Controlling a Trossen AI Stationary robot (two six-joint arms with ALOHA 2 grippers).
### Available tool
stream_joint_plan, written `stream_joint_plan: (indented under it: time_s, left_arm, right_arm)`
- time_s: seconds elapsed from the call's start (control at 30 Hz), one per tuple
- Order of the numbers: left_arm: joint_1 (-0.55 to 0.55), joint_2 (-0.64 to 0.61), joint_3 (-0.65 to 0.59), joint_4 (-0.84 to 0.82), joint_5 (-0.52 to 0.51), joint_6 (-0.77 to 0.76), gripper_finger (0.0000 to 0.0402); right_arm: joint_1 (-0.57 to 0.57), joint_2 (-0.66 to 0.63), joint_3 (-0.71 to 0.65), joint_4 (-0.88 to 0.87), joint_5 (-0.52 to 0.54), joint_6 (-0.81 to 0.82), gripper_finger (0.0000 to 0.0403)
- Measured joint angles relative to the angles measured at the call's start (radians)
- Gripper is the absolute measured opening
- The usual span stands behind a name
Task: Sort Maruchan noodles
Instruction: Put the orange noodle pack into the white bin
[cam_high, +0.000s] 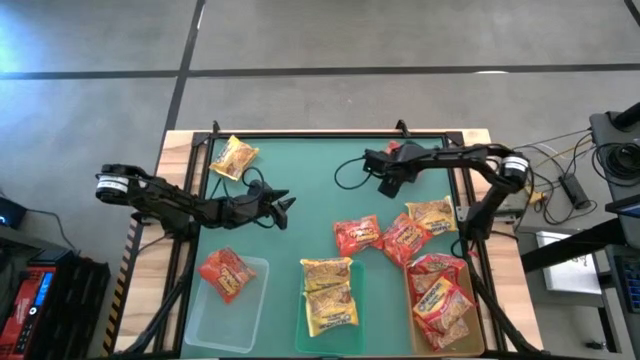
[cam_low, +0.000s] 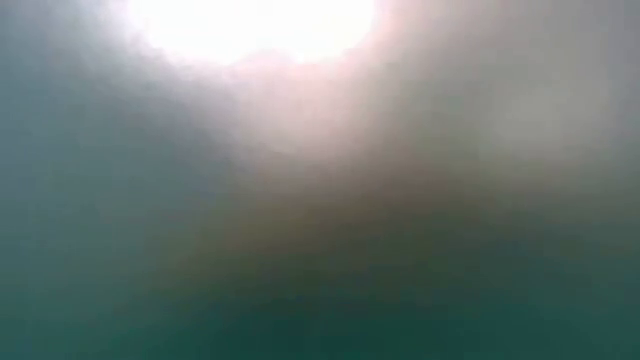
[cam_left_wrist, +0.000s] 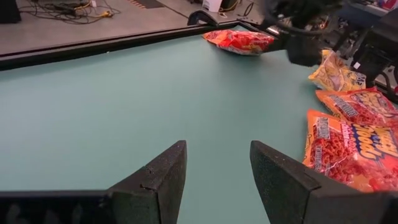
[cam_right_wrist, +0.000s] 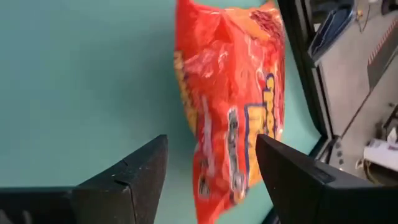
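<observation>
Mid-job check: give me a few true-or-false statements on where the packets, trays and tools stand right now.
1. The left tool holds a packet. False: its fingers are apart over bare green mat.
2. The left tray holds one red packet. True.
3. The middle tray is empty. False: it holds yellow packets.
4. The right tool is open around a red-orange packet. True.
5. A yellow packet lies near the mat's far left corner. True.

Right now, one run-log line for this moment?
left gripper: open, empty, over mat | right gripper: open, red packet between fingers | trays: partly filled
</observation>
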Motion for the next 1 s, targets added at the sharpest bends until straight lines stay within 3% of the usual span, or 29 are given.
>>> stream_joint_plan:
  time_s: [0.3, 0.5, 0.83, 1.0]
  left_arm:
    - [0.0, 0.0, 0.0, -0.004, 0.0, 0.0, 0.0162]
    - [0.0, 0.0, 0.0, -0.004, 0.0, 0.0, 0.0162]
    - [0.0, 0.0, 0.0, -0.003, 0.0, 0.0, 0.0162]
    - [0.0, 0.0, 0.0, -0.001, 0.0, -0.006, 0.0162]
  right_arm:
    - [-0.096, 0.111, 0.0, 0.047, 0.045, 0.014, 0.0233]
    - [-0.118, 0.129, 0.0, 0.059, 0.003, -0.011, 0.0209]
    - [-0.121, 0.115, 0.01, 0.051, -0.016, -0.013, 0.0078]
    - [-0.121, 0.074, 0.039, 0.048, -0.165, -0.017, 0.0019]
